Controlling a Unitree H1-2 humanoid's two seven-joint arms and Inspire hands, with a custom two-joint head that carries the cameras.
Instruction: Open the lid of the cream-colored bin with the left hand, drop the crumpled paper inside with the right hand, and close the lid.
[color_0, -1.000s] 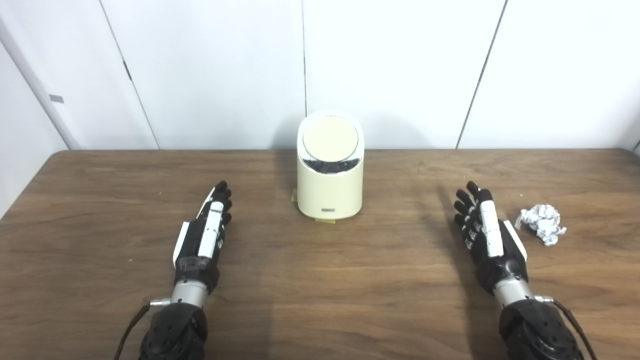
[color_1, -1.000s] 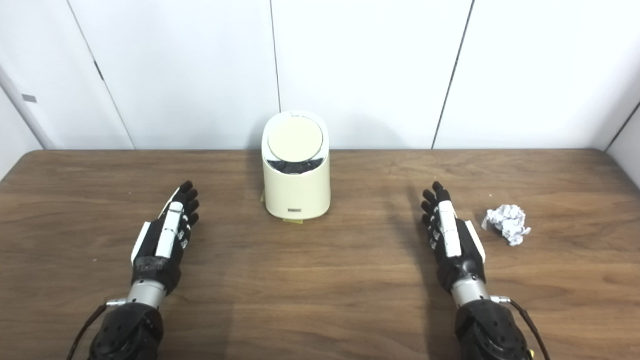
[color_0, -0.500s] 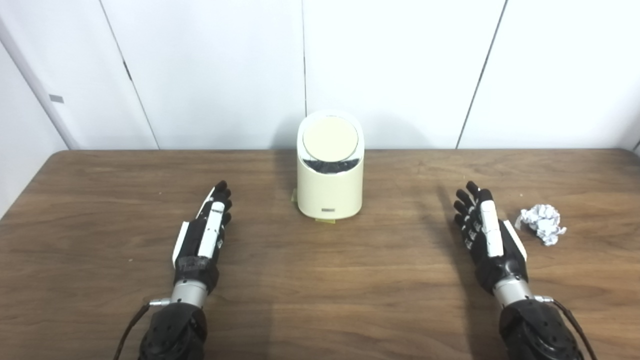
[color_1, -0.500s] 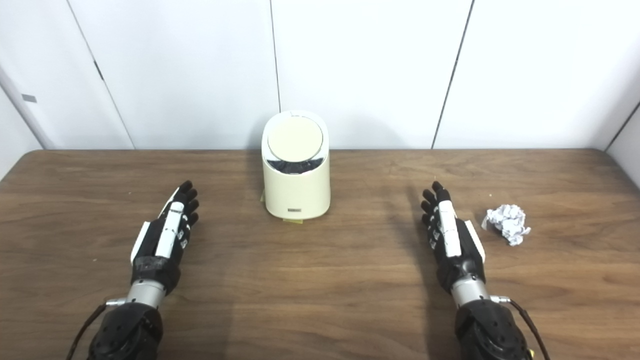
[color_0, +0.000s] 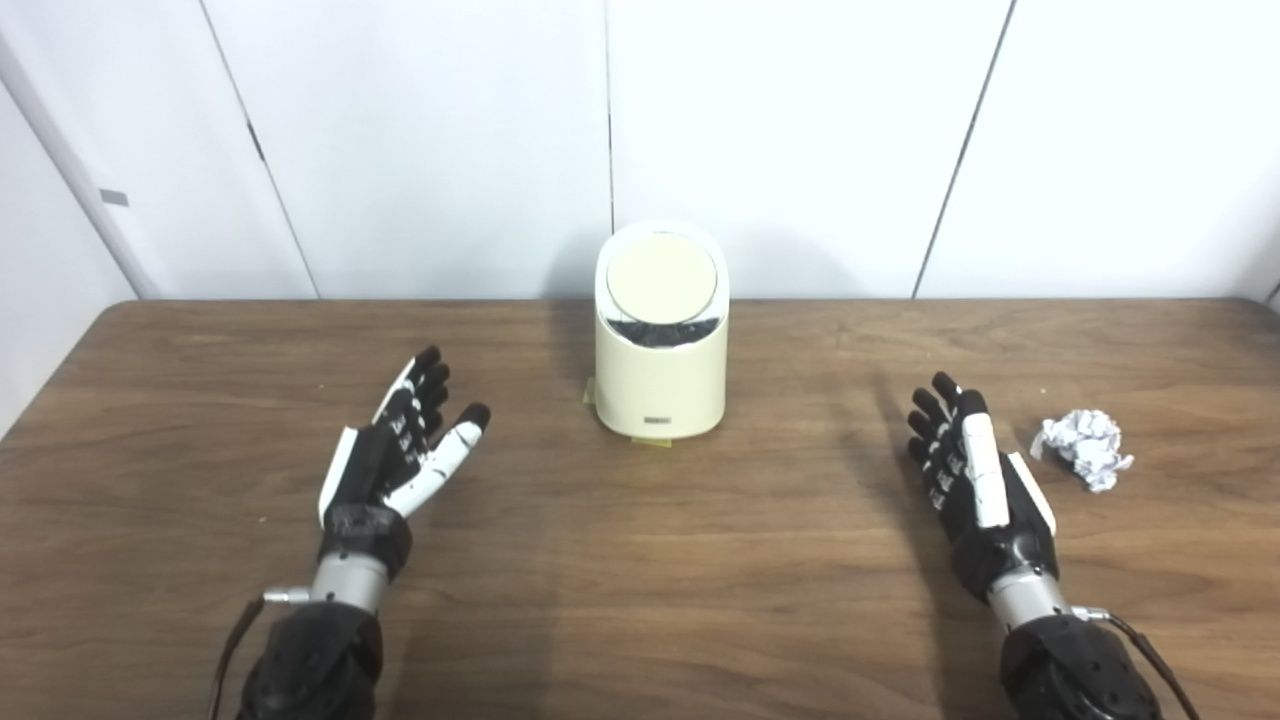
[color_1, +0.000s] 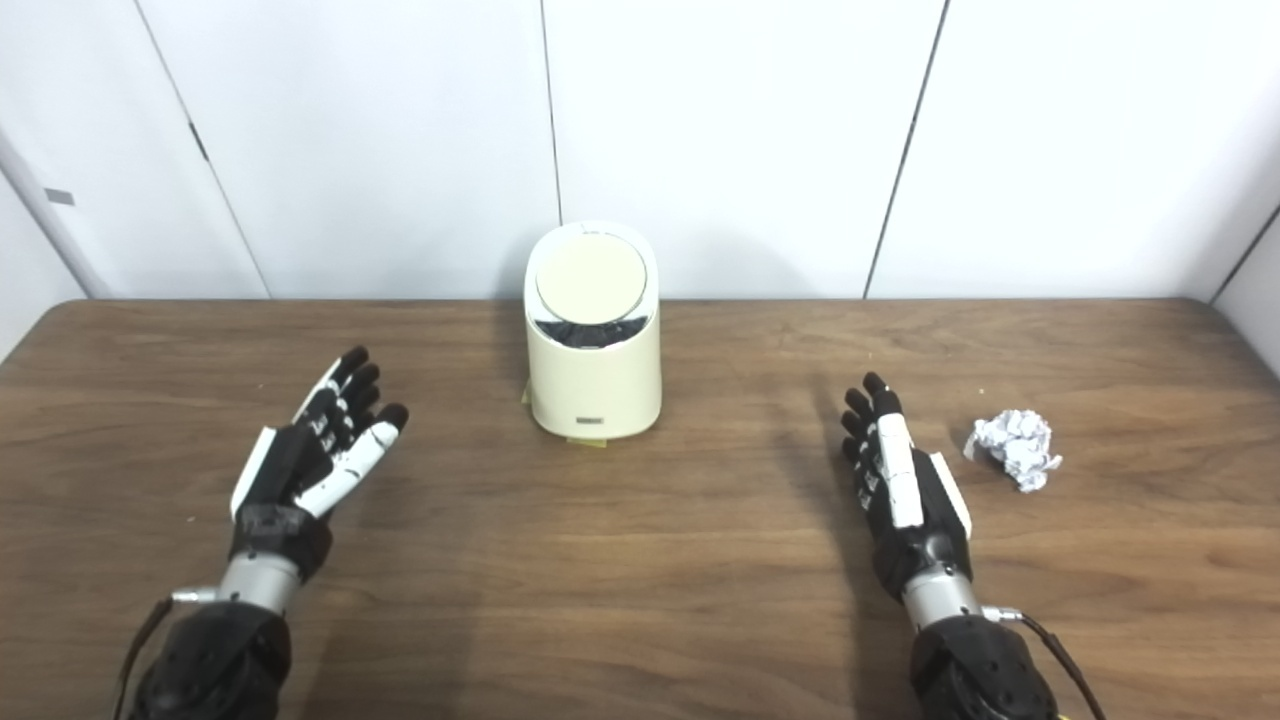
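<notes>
Bin (color_0: 661, 345) is standing mid-tabletop (color_0: 640, 580), lid (color_0: 661, 277) shut. Left hand (color_0: 398, 455) is hovering empty, fingers spread, well short of it. Right hand (color_0: 975, 480) is hovering open near the paper (color_0: 1082, 447). Risk: a sideways push on the lid is likely tipping or sliding the light bin.

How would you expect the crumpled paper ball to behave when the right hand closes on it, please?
The crumpled paper looks loosely wadded, so it is probably very light and will likely compress under the fingers of the right hand. Its irregular folds suggest it won't roll far, though it may skid on the smooth table.
</notes>
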